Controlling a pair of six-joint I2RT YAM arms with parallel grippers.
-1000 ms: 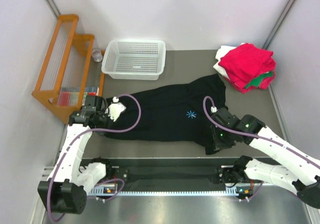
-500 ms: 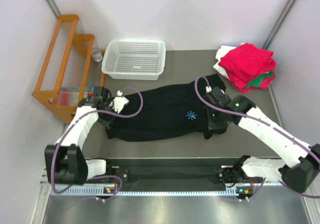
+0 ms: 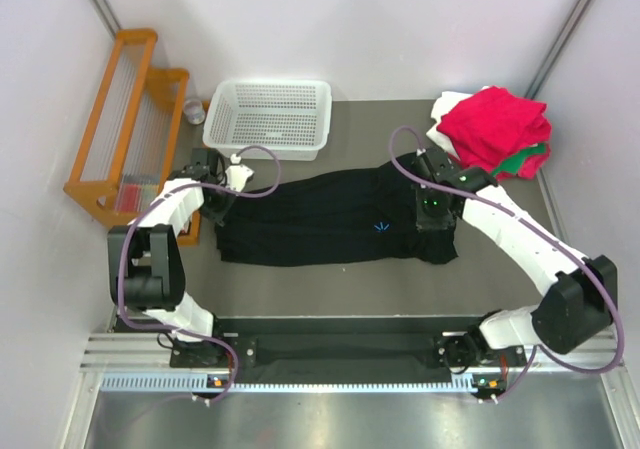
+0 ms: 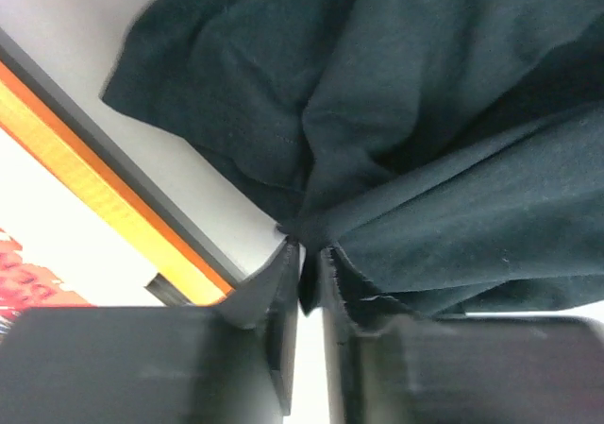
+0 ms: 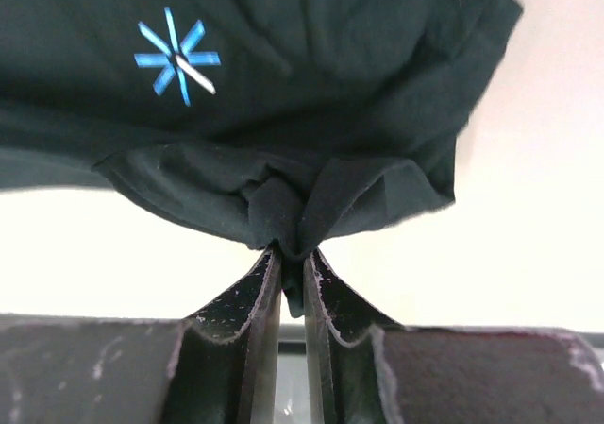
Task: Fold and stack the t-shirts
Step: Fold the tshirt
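The black t-shirt [image 3: 320, 219] lies stretched left to right across the table, its light-blue starburst mark [image 3: 381, 226] near the right. My left gripper [image 3: 215, 194] is shut on its left edge [image 4: 311, 197]; the pinched cloth shows between the fingers in the left wrist view. My right gripper [image 3: 437, 212] is shut on its right end, with bunched cloth [image 5: 283, 207] clamped between the fingers and the starburst [image 5: 176, 58] beyond. A folded stack with a red shirt [image 3: 493, 129] on top, green [image 3: 528, 157] and white [image 3: 447, 119] beneath, sits at the back right.
A white perforated basket [image 3: 268, 118] stands at the back, just behind the shirt. An orange wooden rack [image 3: 125, 134] stands at the left, close to my left gripper; its orange rail [image 4: 94, 197] shows in the left wrist view. Walls close in on both sides.
Both grippers have carried the shirt's near edge away from me toward the back, folding it over. The shirt is now a narrower band, and both arms are stretched farther out.
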